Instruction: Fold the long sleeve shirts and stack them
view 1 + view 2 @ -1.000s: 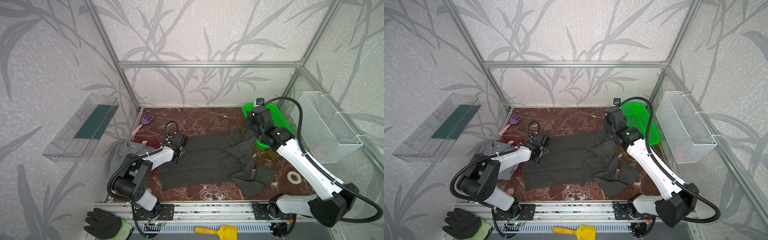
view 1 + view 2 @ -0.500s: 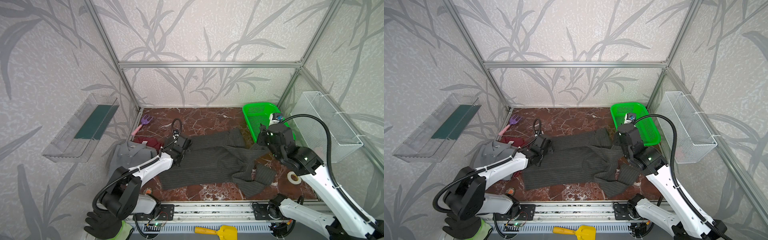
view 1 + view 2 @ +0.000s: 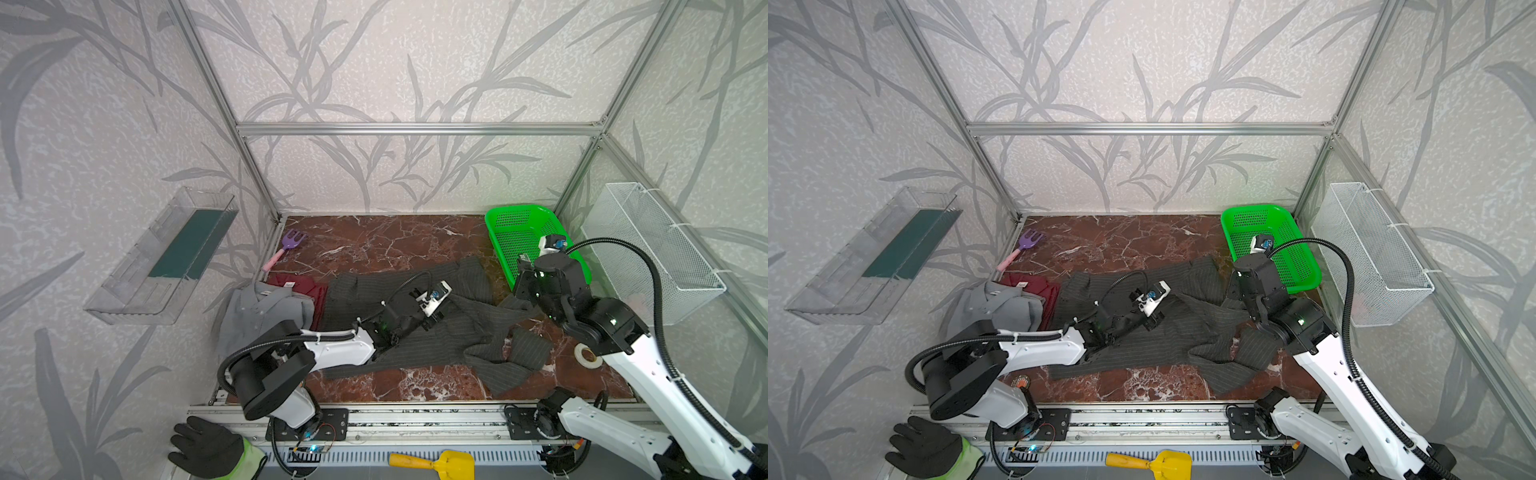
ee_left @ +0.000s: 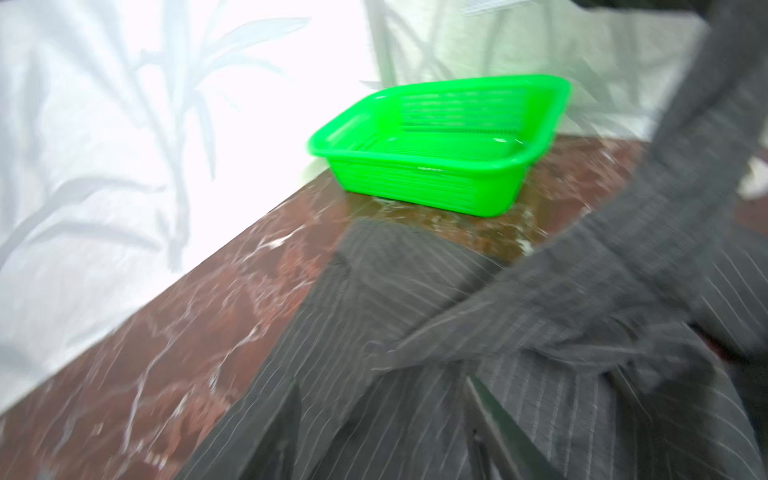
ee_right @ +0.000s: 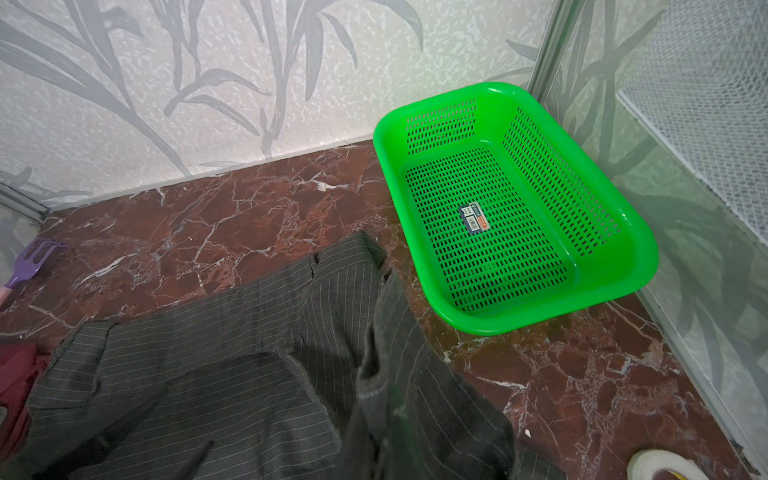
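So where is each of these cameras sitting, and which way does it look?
Top views: high above the front, looking down on the red marble tabletop; left arm, right arm show.
Left wrist: low over the dark charcoal pinstriped shirt, facing the bright green plastic mesh basket; its dark fingers show.
Right wrist: higher, looking down at basket and lifted shirt cloth.
Shared: all show shirt and basket.

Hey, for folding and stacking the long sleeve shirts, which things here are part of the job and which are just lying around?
For the job: pinstriped charcoal shirt, grey collared shirt, dark red shirt.

Lying about: green basket, purple toy rake, tape roll, black glove, yellow scoop, white wire basket, clear wall tray.
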